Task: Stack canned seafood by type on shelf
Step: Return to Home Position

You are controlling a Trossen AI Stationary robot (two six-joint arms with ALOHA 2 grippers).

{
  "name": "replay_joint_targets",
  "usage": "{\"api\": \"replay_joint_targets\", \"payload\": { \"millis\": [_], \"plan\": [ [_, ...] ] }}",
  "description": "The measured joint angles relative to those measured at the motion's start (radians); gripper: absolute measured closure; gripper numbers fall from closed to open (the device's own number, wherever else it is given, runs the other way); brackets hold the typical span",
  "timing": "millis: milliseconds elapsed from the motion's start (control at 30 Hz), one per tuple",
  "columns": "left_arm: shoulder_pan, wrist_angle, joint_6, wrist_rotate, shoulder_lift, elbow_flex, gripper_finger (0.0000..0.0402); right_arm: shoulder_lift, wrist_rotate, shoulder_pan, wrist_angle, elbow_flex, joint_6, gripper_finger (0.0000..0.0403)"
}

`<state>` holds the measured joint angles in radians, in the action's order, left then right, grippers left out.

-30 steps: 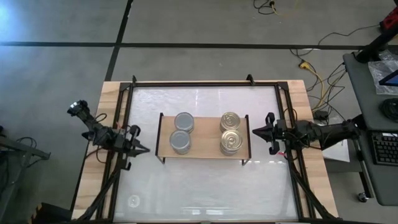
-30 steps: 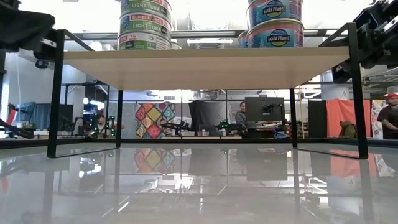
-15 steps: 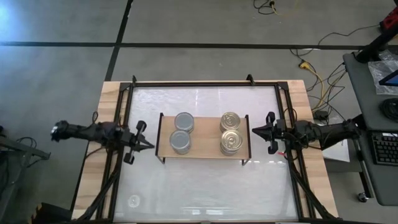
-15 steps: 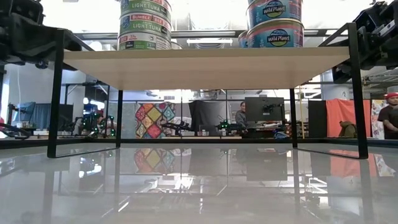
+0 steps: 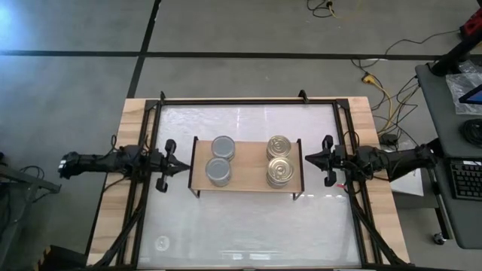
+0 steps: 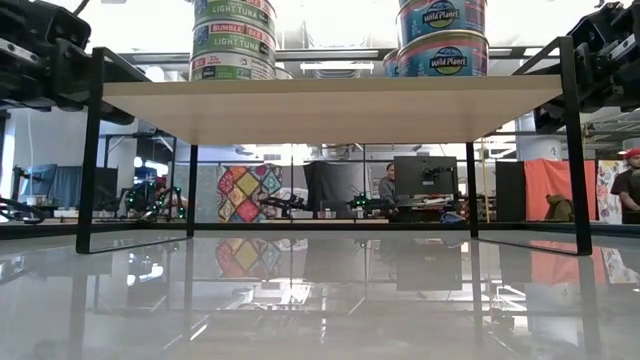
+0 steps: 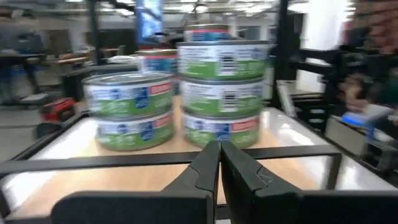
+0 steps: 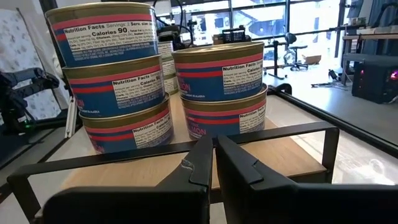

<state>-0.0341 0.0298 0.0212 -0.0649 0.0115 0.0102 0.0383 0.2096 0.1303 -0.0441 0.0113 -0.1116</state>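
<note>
Whereas the left arm lay slightly askew half a second ago, it now stretches straight in over the table's left edge. The left gripper [image 5: 185, 167] has come up just beside the shelf's left short edge, its fingers [image 7: 202, 168] pressed together on nothing. The right gripper [image 5: 307, 159] has not shifted: it sits just off the shelf's right short edge, likewise pinched closed and empty. The shelf [image 5: 248, 172], a pale wood board on thin black metal legs, stands in the middle of the glossy white table [image 5: 248, 226] and carries four stacks of squat round tins. Those at its left end are the green-labelled tins [image 5: 218, 172] with plain silver-grey tops. The left wrist view shows one stack three high and one two high, though their print is too blurred to read there. At the right end stand the blue-and-pink tins [image 5: 279, 172] with shiny gold ribbed tops, again three high and two high. In each pair the taller stack seems to be the one toward the shelf's long edge that lies lowest in the high view. The two stacks of a kind stand just beside each other, and the two kinds stand well apart with bare wood between.
</note>
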Motion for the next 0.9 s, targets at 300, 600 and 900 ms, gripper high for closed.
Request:
{"api": "replay_joint_targets", "payload": {
  "millis": [300, 600, 900],
  "plan": [
    [0.000, -0.005, 0.015, 0.056, -0.002, -0.001, 0.0401, 0.000, 0.000, 0.000, 0.001, 0.000, 0.000, 0.0390],
    [-0.001, -0.003, 0.021, 0.102, 0.002, -0.001, 0.0401, 0.000, 0.000, 0.000, 0.002, 0.000, 0.000, 0.0390],
    [-0.001, 0.005, 0.021, 0.109, 0.001, -0.001, 0.0401, 0.000, 0.000, 0.000, 0.002, 0.000, 0.000, 0.0390]
  ]
}}
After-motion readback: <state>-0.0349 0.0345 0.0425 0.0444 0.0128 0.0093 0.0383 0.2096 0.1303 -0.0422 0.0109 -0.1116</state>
